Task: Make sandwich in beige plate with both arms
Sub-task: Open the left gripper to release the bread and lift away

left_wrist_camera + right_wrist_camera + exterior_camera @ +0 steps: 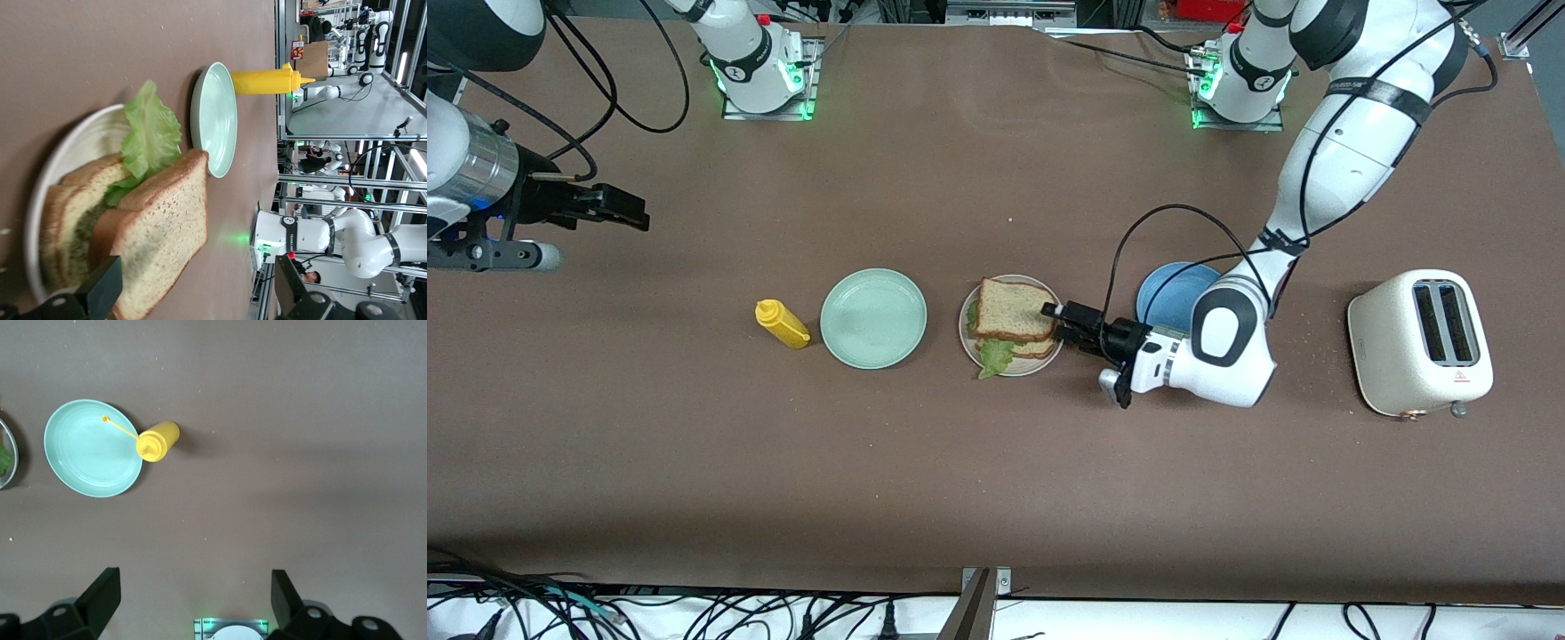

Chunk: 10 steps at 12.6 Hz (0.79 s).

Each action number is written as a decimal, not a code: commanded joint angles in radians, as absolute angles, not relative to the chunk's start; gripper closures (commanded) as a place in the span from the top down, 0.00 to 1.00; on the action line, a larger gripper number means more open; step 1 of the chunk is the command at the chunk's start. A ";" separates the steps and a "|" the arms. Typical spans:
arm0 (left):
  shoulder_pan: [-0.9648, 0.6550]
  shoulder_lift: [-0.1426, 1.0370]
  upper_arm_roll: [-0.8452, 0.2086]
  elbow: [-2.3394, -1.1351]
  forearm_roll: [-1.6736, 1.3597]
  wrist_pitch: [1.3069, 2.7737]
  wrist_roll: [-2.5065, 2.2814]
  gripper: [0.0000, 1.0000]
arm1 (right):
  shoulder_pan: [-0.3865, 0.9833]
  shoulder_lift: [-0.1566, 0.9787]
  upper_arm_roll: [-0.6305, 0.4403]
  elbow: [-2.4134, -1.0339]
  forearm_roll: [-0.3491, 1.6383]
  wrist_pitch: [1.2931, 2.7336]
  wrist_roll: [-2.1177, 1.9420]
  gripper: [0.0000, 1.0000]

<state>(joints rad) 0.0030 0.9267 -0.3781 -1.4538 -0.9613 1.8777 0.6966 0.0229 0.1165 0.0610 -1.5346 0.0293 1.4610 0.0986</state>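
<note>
Front view shows the sandwich [1012, 322] on the beige plate [1056, 354] near the middle of the table: 2 square tan bread slices with dark brown crust, the top slice [1014, 308] lying askew over the lower one, and a ruffled green lettuce leaf [994, 356] poking out over the plate's rim on the side nearer the camera. In the left wrist view the top slice [162, 237] leans on the lower slice [75, 212], its face speckled, with the lettuce [148, 138] spreading from between them across the pale plate [79, 145].

The left gripper [1060, 319] is low at the sandwich's edge toward the left arm's end, its fingers [1051, 310] spread apart on either side of the top slice's edge, not clamped on it. Just beside the left arm is a blue plate [1172, 286], and farther toward that end stands a white toaster [1421, 342].

The right gripper [624, 210] hangs over bare table at the right arm's end, waiting, with its fingers [101, 592] wide apart and holding nothing. A mint plate [873, 318] sits beside the beige plate, and a yellow bottle [782, 323] stands just beside the mint plate.
</note>
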 commanded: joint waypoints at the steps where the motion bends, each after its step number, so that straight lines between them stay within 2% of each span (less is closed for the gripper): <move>1: 0.043 0.871 -0.380 -1.465 -0.850 1.853 0.706 1.00 | 0.017 0.112 0.071 -1.537 0.018 1.448 0.098 1.00; 4: 0.066 0.816 -0.374 -1.465 -0.725 1.801 0.690 1.00 | 0.014 0.112 0.066 -1.532 0.031 1.465 0.097 1.00; 10: 0.103 0.608 -0.374 -1.467 -0.366 1.636 0.476 1.00 | 0.014 0.127 0.067 -1.526 0.026 1.491 0.078 1.00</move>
<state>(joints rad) 0.0910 0.6796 -0.3786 -1.4391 -0.4483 1.6773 0.5181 0.0214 0.1195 0.0605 -1.5339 0.0294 1.4857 0.0969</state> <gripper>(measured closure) 0.000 0.000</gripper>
